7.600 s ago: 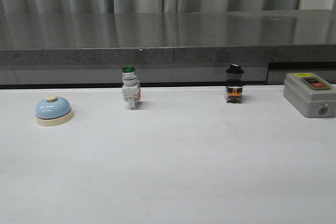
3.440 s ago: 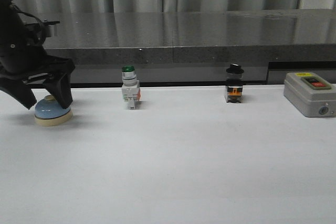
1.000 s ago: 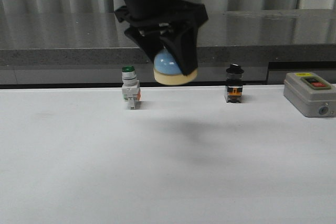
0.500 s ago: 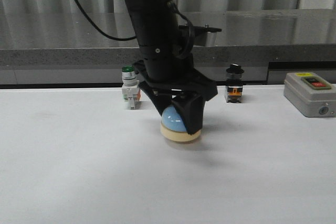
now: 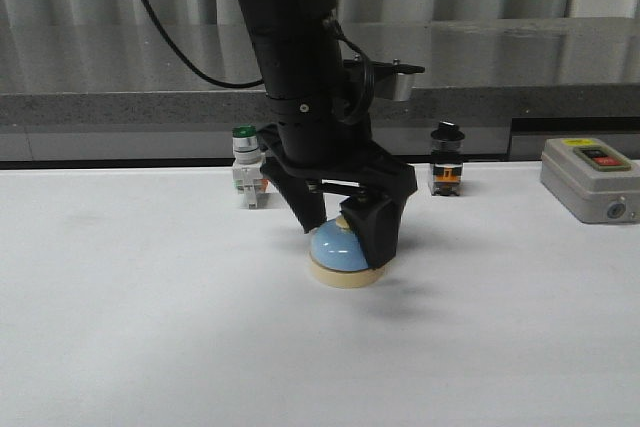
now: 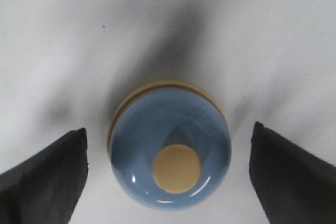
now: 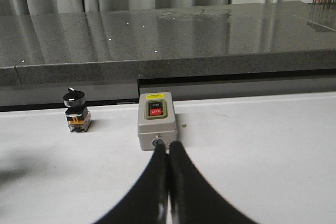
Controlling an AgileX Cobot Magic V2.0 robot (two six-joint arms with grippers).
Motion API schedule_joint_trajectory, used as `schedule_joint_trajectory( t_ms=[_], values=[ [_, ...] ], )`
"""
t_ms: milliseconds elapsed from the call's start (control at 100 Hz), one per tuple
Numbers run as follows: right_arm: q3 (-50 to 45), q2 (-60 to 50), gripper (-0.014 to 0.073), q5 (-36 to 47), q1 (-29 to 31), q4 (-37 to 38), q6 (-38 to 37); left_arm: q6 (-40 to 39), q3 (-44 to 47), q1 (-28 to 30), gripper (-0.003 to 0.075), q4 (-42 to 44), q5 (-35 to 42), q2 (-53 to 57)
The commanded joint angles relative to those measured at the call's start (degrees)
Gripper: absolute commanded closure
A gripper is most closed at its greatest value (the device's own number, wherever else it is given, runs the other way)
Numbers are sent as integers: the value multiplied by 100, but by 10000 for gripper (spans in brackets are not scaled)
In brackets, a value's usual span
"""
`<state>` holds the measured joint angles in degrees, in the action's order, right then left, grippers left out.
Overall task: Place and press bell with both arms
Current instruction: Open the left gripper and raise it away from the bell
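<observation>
Left pincer (image 5: pixel 345 232) straddles light-blue, cream-knobbed bell (image 5: pixel 342 253).

The bell (image 6: pixel 170 153) has a glossy blue dome, the table (image 5: pixel 150 347) is matt white, and the rear counter (image 7: pixel 157 35) is polished speckled stone.

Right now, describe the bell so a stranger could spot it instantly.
On the white table, look mid-table under the left gripper, which straddles it with open fingers. The bell is a light-blue dome on a cream base with a cream knob, unlike the boxy switches behind.

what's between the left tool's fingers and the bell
Only bare table: in the left wrist view, both fingers stand apart from the bell, white surface showing in each gap.
</observation>
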<state>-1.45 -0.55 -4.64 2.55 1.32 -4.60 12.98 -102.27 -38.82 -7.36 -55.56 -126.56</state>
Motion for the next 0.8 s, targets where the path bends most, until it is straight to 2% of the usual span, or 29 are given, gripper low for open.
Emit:
schedule_joint_trajectory(
  t_ms=[0,130,290,410,650,790],
  values=[
    [77,-113,655,464,38,-18,-15,-57,-169,-44,122,-26,144,480],
    [77,-113,655,464,38,-18,-15,-253,-169,-19,171,241,202,736],
    [77,-113,655,464,38,-18,-15,-360,-169,85,300,290,247,1084],
    [77,-113,655,464,38,-18,-15,-534,-169,198,431,266,247,1289],
    [77,-113,655,464,38,-18,-15,-886,-169,547,741,259,364,1634],
    [77,-113,655,464,38,-18,-15,-955,-169,855,741,259,364,1877]
  ],
)
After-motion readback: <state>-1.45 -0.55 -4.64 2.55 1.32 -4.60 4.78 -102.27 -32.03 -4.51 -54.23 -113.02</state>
